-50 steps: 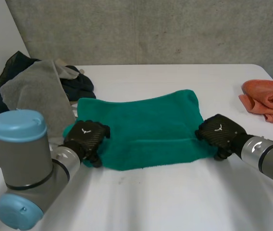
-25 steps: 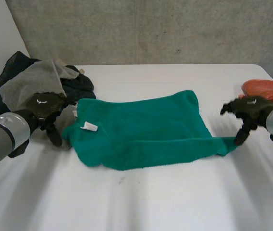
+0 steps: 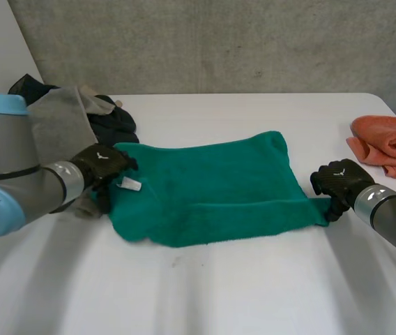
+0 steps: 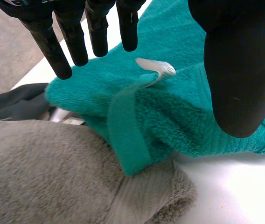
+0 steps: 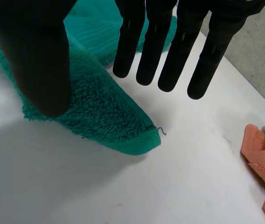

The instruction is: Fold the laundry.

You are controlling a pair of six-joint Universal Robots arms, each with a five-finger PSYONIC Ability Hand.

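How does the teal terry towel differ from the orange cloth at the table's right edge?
The teal terry towel lies spread out mid-table; the orange cloth sits bunched in a heap. The left hand and right hand are at the teal towel's two ends; neither is at the orange cloth. The teal towel shows a white tag, the orange cloth none. Both lie on the white table.

Tag: small, white, sewn at an edge of the green towel; blank on the face shown.
Left emblem: small white winged mark on the back of the left robot hand; no letters.
Right emblem: like white mark on the back of the right robot hand; no letters.
Readable words or numbers: none.
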